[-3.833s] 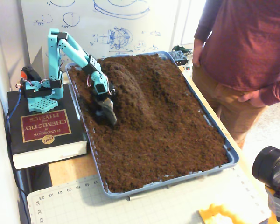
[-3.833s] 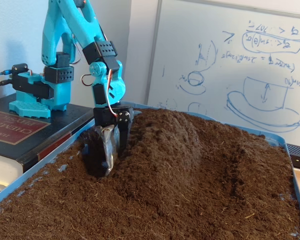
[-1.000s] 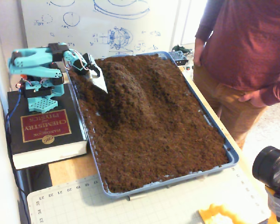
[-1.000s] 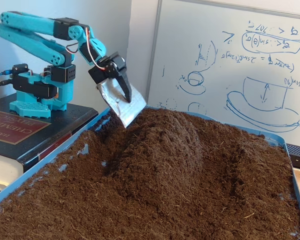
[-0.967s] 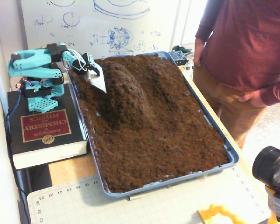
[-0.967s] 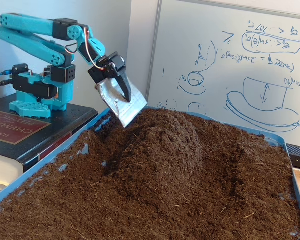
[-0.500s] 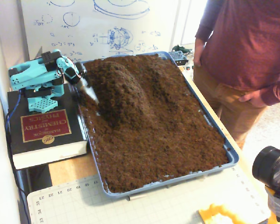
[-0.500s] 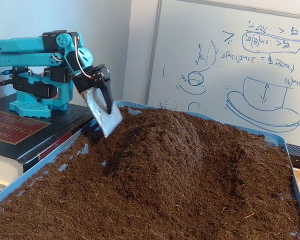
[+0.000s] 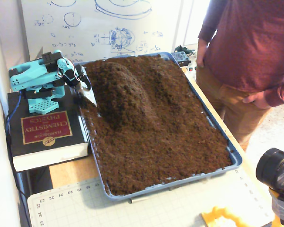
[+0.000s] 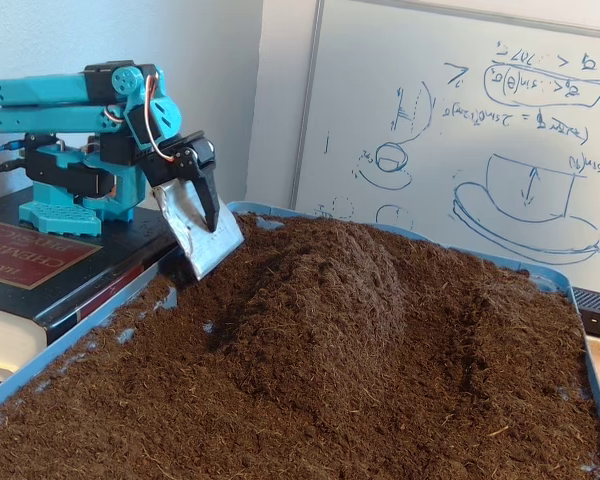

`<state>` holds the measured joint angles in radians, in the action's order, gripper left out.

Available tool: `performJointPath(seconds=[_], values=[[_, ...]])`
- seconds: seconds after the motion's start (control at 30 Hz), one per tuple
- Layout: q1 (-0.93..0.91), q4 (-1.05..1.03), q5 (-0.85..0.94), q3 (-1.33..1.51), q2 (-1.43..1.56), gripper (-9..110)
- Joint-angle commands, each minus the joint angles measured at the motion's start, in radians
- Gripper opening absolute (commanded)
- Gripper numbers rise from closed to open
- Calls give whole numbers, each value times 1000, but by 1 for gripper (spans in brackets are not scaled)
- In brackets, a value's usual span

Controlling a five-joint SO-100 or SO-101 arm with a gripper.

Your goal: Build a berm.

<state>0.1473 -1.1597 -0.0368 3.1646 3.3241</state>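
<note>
The berm (image 9: 120,92) is a steep, rounded hump of dark soil in the far left part of the blue tray (image 9: 218,128); it also rises mid-frame in the low fixed view (image 10: 330,290). My teal arm is folded back over its base. The gripper (image 9: 87,94) carries a flat silver blade and hangs just above the soil at the tray's left rim, left of the berm and apart from it. In the low fixed view the gripper (image 10: 208,235) shows its black finger lying flat against the blade, shut, with nothing held.
A lower soil swell (image 9: 168,82) runs right of the berm. The arm's base stands on a thick book (image 9: 45,130) left of the tray. A person (image 9: 246,47) stands at the right. A camera (image 9: 274,172) and a cutting mat (image 9: 156,208) lie in front.
The gripper left the soil at the berm's left flank, rose, then drew back toward the base; it now hangs low at the tray's left rim.
</note>
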Motion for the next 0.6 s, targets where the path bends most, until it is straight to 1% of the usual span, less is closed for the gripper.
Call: performJointPath(seconds=[0.0,0.23,0.57], values=[[72,-17,-23,-17,34,1],[118,-17,-26,-17,34,1],[118,-17,-26,-17,34,1]])
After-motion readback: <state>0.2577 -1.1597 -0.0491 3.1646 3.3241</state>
